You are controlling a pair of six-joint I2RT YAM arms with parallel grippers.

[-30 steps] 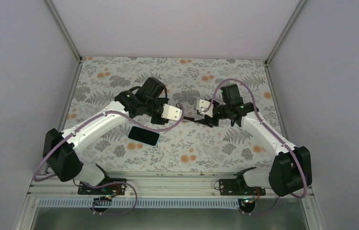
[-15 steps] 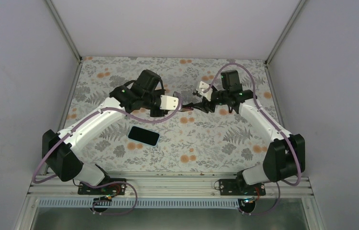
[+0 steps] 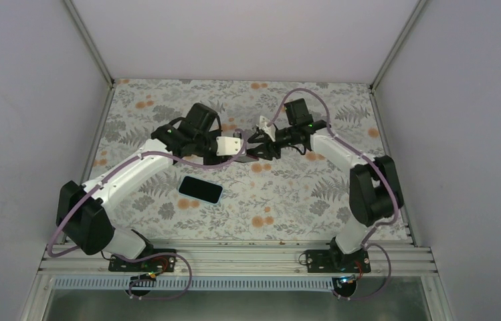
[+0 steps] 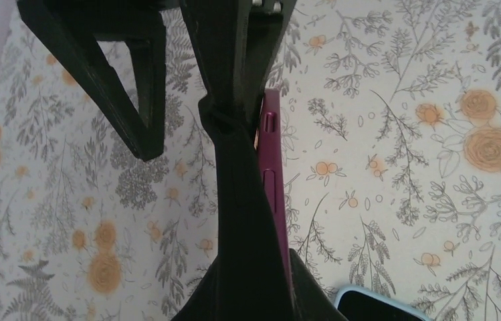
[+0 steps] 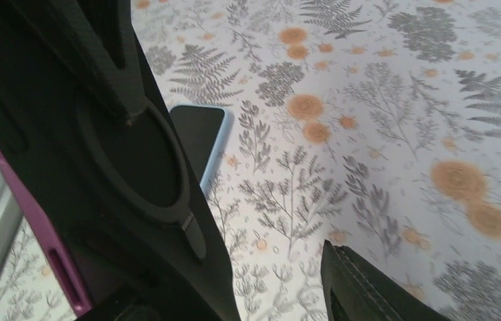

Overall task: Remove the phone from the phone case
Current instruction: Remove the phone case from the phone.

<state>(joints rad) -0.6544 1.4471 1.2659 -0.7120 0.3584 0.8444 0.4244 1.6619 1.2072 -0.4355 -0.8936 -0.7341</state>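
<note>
The phone (image 3: 201, 190), a black screen with a pale blue rim, lies flat on the flowered table, left of centre; it also shows as phone (image 4: 374, 309) and phone (image 5: 197, 137). My left gripper (image 3: 244, 148) is shut on the phone case (image 4: 271, 167), a magenta shell with a black back, held on edge above the table. My right gripper (image 3: 258, 142) meets it from the right, open. In the right wrist view the case's black back (image 5: 134, 167) fills the left side, and a gap of table separates it from the right fingertip (image 5: 368, 287).
Grey walls and metal posts close in the flowered table (image 3: 287, 200) on three sides. The rail (image 3: 234, 257) that carries both arm bases runs along the near edge. Both arms reach inward over the middle of the table.
The right arm has swung left and farther back, bringing its gripper up against the case. The left gripper has shifted slightly left with the case. The right jaws have narrowed a little. The phone has not moved.
</note>
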